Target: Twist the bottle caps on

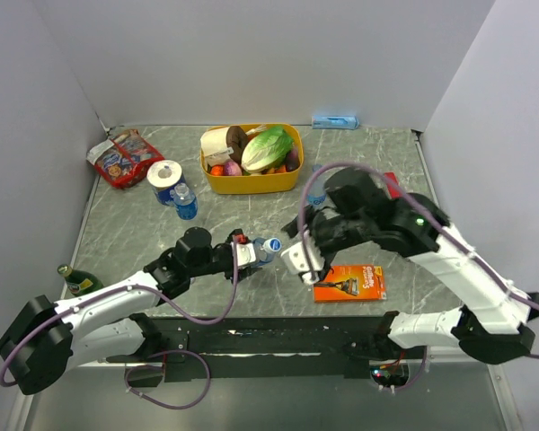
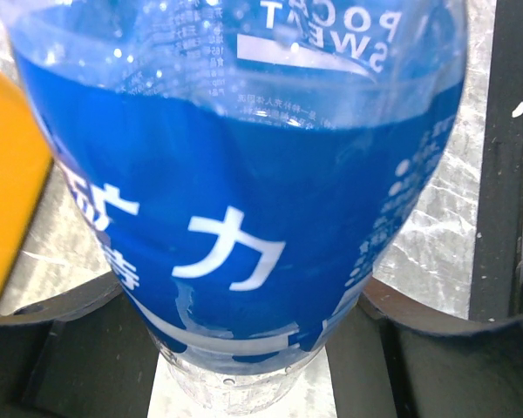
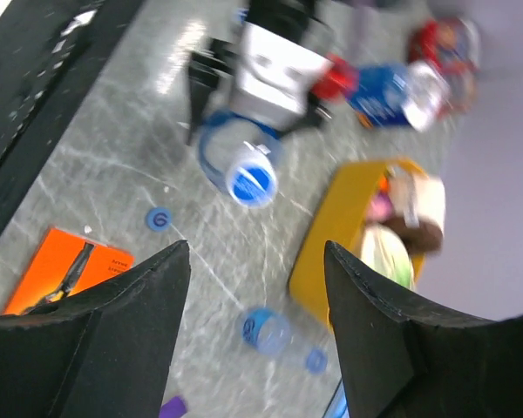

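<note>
My left gripper (image 1: 249, 253) is shut on a clear bottle (image 2: 244, 174) with a blue label, held sideways above the table. Its mouth points toward my right gripper, and a blue bottle cap (image 3: 251, 180) sits on it. My right gripper (image 3: 257, 246) is open and empty, a short way back from that cap (image 1: 271, 244). One loose cap (image 3: 158, 219) lies on the table. A second bottle (image 3: 268, 331) stands near the yellow basket with another loose cap (image 3: 315, 360) beside it. A third bottle (image 1: 185, 202) stands at the left by the tape roll.
A yellow basket (image 1: 292, 175) of food stands at the back centre. An orange razor pack (image 1: 350, 281) lies under my right arm. A tape roll (image 1: 164, 177) and a snack packet (image 1: 124, 158) are at the back left. A green glass bottle (image 1: 77, 281) stands by the left edge.
</note>
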Motion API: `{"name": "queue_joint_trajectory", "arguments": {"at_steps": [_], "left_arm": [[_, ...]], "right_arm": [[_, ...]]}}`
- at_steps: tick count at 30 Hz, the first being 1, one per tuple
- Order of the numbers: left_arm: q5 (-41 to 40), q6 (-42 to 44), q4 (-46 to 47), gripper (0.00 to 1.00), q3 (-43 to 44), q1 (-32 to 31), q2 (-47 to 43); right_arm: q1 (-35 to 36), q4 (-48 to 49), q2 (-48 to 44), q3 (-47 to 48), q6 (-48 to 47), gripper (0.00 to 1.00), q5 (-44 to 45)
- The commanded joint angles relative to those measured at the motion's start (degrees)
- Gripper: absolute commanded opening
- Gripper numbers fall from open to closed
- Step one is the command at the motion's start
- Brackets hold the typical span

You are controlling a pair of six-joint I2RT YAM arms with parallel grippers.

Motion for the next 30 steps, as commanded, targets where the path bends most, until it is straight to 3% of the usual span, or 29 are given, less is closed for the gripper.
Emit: {"name": "queue_joint_trajectory", "arguments": {"at_steps": [1,19,30], "left_arm": [[3.0,4.3,-1.2,0.01,3.9,0.2,0.0],[3.8,7.4,-3.1,0.01,5.9,0.1,0.1],[2.9,6.6,-2.9,0.01,6.2,0.1,0.1]], "right_arm": [[3.6,-1.8,1.8,-3.3,-9.3,0.70,-0.2],[4.8,-1.2,7.2,-1.1,-11.0,0.64,-1.4],[4.2,5.9,6.9,-4.5,-6.1,0.44,1.1]]}}
